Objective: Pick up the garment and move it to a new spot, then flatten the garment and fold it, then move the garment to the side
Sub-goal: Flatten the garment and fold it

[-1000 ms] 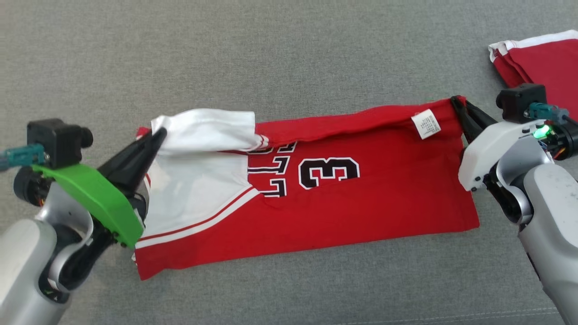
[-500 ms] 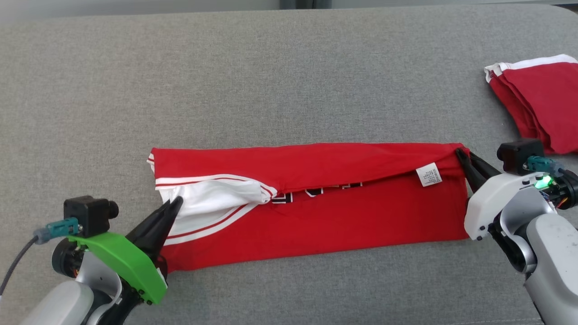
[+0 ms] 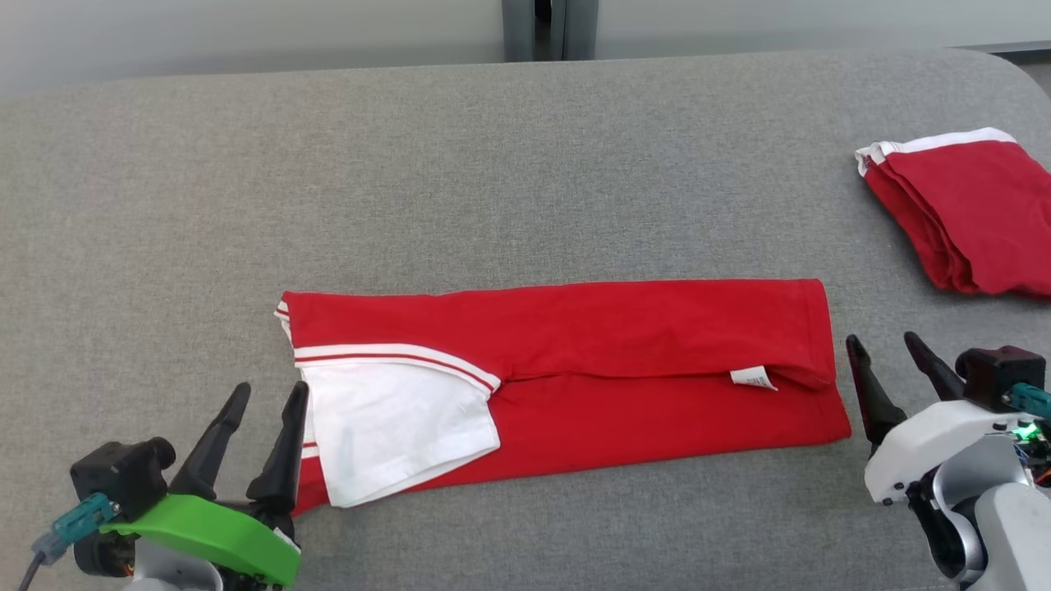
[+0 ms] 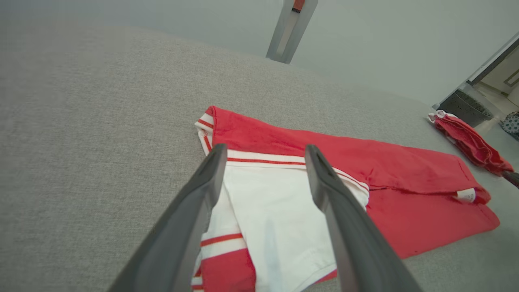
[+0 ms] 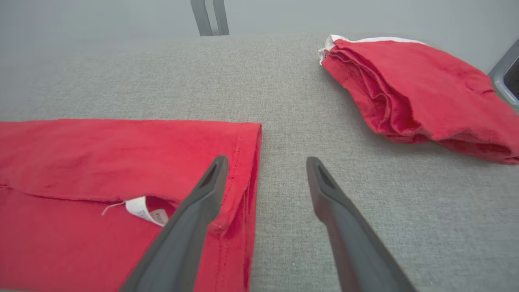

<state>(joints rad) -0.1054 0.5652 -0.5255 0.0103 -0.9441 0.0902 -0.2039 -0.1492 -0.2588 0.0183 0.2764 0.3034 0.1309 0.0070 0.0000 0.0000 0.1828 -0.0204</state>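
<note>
We let go: left gripper (image 3: 271,392) and right gripper (image 3: 883,343) now spread wide, holding nothing, where both pinched jersey (image 3: 591,328) edge second ago. Jersey lies folded lengthwise between our grippers, ends just beside fingertips. Long fold done, we judge; crosswise fold and move aside remain.

A grey fabric surface (image 3: 525,164) meets a pale wall (image 3: 246,33) and grey post (image 3: 517,29).

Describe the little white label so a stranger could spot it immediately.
On the grey padded surface, find the long red garment. Near its right end, a small white label peeks from under the folded-over flap, far smaller than the white panel at the left end.
</note>
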